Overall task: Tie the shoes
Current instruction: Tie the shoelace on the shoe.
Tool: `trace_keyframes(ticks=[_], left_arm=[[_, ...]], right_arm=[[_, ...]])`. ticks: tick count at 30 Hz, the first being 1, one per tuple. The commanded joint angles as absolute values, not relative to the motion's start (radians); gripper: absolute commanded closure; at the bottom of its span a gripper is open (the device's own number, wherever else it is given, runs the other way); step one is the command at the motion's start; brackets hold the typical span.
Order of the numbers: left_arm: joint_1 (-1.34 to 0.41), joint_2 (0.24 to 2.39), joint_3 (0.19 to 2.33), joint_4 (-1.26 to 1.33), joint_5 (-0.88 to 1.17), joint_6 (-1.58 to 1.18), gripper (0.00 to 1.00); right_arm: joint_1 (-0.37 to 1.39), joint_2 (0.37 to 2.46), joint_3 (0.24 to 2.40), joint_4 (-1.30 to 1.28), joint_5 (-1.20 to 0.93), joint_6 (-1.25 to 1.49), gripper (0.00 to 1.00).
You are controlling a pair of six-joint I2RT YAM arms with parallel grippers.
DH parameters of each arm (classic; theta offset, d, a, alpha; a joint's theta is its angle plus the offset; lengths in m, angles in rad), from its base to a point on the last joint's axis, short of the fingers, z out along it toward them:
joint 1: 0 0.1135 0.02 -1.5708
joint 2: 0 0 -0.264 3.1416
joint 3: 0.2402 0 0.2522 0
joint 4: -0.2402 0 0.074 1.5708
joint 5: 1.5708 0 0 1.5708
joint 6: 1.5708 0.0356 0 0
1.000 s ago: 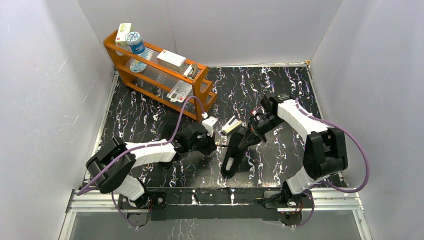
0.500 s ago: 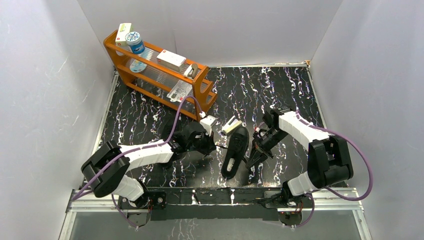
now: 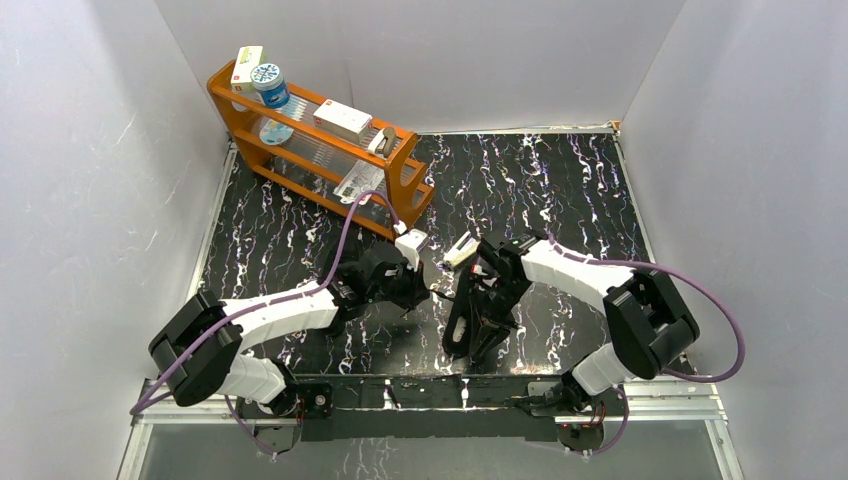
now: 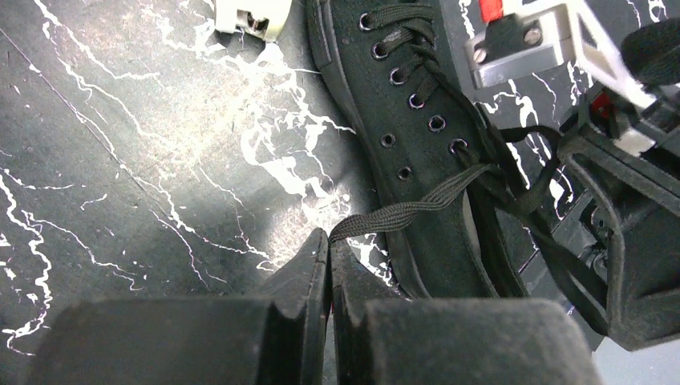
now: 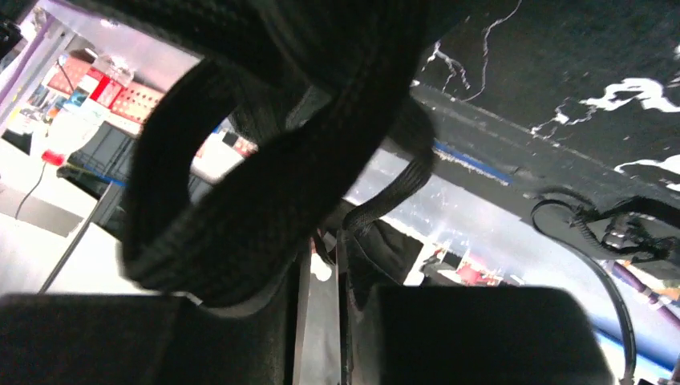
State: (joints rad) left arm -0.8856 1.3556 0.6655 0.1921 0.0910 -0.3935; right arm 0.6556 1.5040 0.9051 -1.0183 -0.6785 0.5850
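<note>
1. Our left gripper [image 4: 329,241] pinches the flat black lace [image 4: 401,212]. The black canvas low-top sneaker [image 4: 361,80] sits just right of its jaws.
2. Right gripper [image 5: 321,241]: jaws buried in lace, can't tell.
3. Labels on the orange rack's [image 3: 408,182] boxes [image 3: 342,121]: too small to read.

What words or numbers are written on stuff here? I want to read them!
Nothing can be read.
Upright white box with a red mark, on the orange rack: too small.
Round blue-lidded jar beside it: lid print blurred.
Flat white box with red label: too small.
Black lace-up sneaker: no writing shows.
</note>
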Motion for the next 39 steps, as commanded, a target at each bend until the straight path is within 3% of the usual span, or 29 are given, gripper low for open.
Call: trace_keyframes(ticks=[1, 9, 11, 14, 25, 30, 33, 39], left_arm=[[-0.887, 1.332, 0.692, 0.170, 0.101, -0.395, 1.00], [-0.888, 1.285, 0.686, 0.124, 0.105, -0.410, 1.00], [-0.888, 1.279, 0.691, 0.106, 0.108, -0.408, 1.00], [-0.887, 1.266, 0.692, 0.095, 0.110, -0.410, 1.00], [-0.887, 1.281, 0.704, 0.075, 0.129, -0.419, 1.00], [-0.888, 1.270, 0.711, 0.058, 0.128, -0.419, 1.00], [-0.887, 1.253, 0.717, 0.039, 0.110, -0.420, 1.00], [-0.888, 1.197, 0.724, -0.052, 0.018, -0.428, 1.00]], right_arm=[[0.654, 1.443, 0.911, -0.910, -0.606, 0.596, 0.68], [0.536, 1.314, 0.971, -0.973, -0.350, 0.527, 0.38], [0.458, 1.282, 0.923, -0.939, -0.357, 0.506, 0.35], [0.436, 1.319, 0.872, -0.843, -0.368, 0.446, 0.44], [0.476, 1.428, 0.765, -0.505, -0.436, 0.385, 0.50], [0.476, 1.414, 0.716, -0.470, -0.424, 0.389, 0.69], [0.476, 1.385, 0.712, -0.504, -0.428, 0.413, 0.97], [0.476, 1.315, 0.771, -0.892, -0.323, 0.593, 1.00]])
